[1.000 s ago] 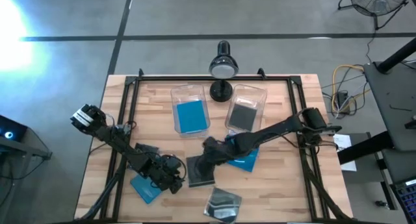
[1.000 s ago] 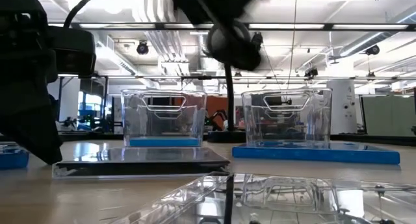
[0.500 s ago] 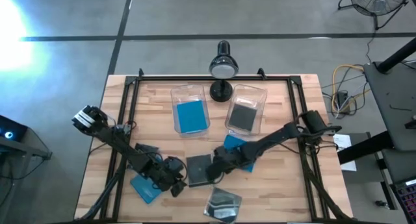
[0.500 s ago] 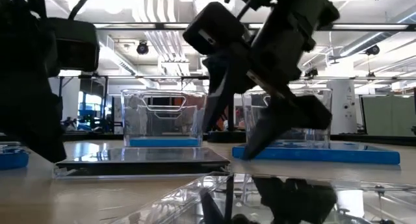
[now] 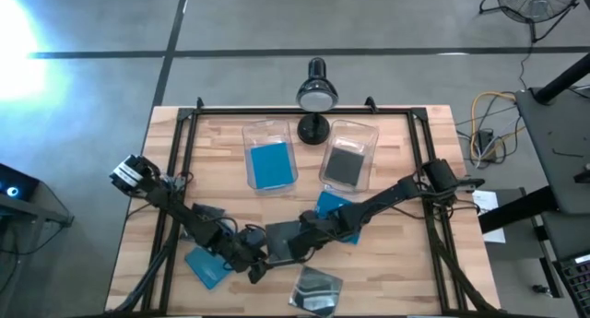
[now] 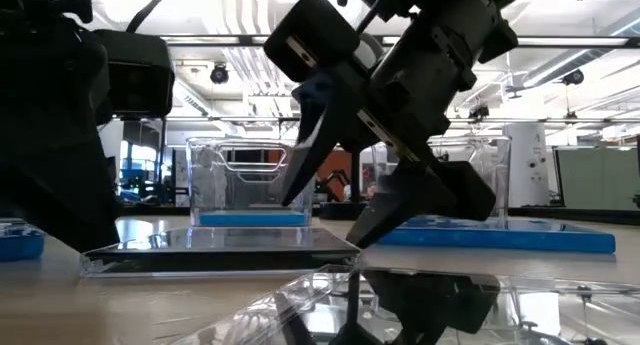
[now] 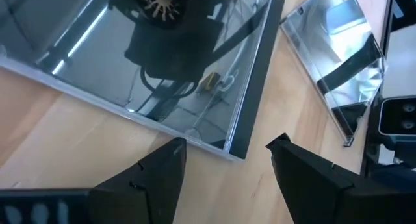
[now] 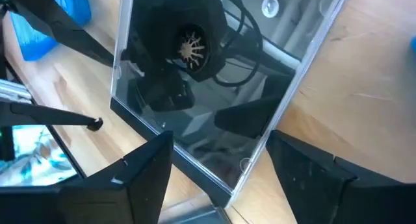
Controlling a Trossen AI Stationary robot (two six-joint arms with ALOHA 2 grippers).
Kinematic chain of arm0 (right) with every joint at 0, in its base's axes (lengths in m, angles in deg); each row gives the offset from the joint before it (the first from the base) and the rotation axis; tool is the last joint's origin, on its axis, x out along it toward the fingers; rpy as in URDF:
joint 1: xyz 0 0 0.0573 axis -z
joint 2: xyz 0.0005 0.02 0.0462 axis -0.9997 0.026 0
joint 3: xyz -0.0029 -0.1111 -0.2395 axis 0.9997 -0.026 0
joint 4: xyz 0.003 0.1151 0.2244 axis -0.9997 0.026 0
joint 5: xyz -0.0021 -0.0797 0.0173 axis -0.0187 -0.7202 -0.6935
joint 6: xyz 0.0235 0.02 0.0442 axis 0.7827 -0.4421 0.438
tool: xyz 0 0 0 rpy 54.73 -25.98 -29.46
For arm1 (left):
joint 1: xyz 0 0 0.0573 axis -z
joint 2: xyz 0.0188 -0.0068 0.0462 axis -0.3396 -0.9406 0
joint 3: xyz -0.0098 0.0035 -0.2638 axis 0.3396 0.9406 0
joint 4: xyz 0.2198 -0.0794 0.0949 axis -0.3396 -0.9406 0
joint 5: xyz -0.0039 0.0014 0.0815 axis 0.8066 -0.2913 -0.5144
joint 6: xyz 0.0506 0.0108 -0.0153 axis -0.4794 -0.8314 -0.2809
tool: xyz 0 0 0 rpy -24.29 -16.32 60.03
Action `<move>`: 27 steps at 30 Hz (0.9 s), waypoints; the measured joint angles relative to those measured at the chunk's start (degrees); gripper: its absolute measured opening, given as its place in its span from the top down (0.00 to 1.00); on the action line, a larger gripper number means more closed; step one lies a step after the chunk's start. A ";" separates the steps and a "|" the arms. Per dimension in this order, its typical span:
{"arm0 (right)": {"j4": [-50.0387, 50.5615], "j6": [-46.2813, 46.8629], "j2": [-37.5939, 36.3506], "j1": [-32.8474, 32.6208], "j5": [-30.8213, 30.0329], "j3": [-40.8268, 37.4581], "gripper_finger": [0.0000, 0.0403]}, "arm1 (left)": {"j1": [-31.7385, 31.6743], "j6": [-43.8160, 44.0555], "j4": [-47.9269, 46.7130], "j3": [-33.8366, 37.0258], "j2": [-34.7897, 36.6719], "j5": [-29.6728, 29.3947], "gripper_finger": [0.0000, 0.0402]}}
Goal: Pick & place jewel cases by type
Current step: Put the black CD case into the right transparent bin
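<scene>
A dark jewel case [image 5: 281, 233] lies flat on the table's near middle, also seen in the low view [image 6: 220, 247]. My right gripper [image 8: 220, 136] hangs open over it, slanting down from the right, one finger on either side of the case's near part. My left gripper [image 7: 229, 143] is open and low at the table, with the case's corner [image 7: 237, 149] between its fingertips. No touch shows there. A blue jewel case [image 5: 205, 265] lies near left, another [image 5: 334, 210] lies under the right arm, and a clear case [image 5: 316, 288] lies at the near edge. My right gripper has one fingertip [image 6: 372, 233] low beside the dark case's right edge [image 6: 350, 249], the other finger above the case. I cannot tell whether it touches. The case lies flat on the table.
Two clear bins stand at the far middle: one [image 5: 270, 159] holds a blue case, the other [image 5: 348, 159] a dark one. A black desk lamp [image 5: 315, 97] stands between them at the far edge. A black frame rail [image 5: 175, 161] runs around the table.
My right gripper has come down and toward the table's near side, onto the dark case, and has rolled about its own line. My left gripper has moved toward the right, up to the case's corner. The dark case has stayed where it was.
</scene>
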State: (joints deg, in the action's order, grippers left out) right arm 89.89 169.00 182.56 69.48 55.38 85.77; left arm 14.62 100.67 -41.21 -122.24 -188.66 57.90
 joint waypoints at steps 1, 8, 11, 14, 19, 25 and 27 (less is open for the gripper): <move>0.04 -0.80 -0.20 0.00 0.03 -0.03 0.38 | -0.02 -0.71 -0.01 -0.33 -0.34 0.06 0.47; 1.98 -10.91 -4.53 0.99 1.82 1.39 0.39 | 1.02 -2.81 1.45 0.02 -1.15 2.07 0.47; -2.49 -15.06 -8.33 1.95 1.73 3.19 0.39 | 1.62 -3.43 1.59 0.29 -1.18 2.43 0.47; -2.41 -16.83 -9.22 2.31 1.66 3.57 0.38 | 1.60 -3.79 1.72 0.32 -1.20 2.27 0.47; -3.28 -17.16 -6.58 1.95 0.77 5.26 0.40 | 1.45 -4.93 3.04 0.08 -1.13 -0.96 0.47; -3.36 -16.51 -1.21 2.03 6.30 5.30 0.40 | 1.10 -4.77 4.10 0.13 -1.26 -2.87 0.47; -5.21 -16.82 -1.28 2.03 6.43 6.30 0.40 | 1.10 -4.75 4.09 0.23 -1.26 -2.89 0.47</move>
State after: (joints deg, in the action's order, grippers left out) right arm 84.67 152.18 181.28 71.52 61.81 92.07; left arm 15.72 95.92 -37.12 -122.01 -189.92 55.01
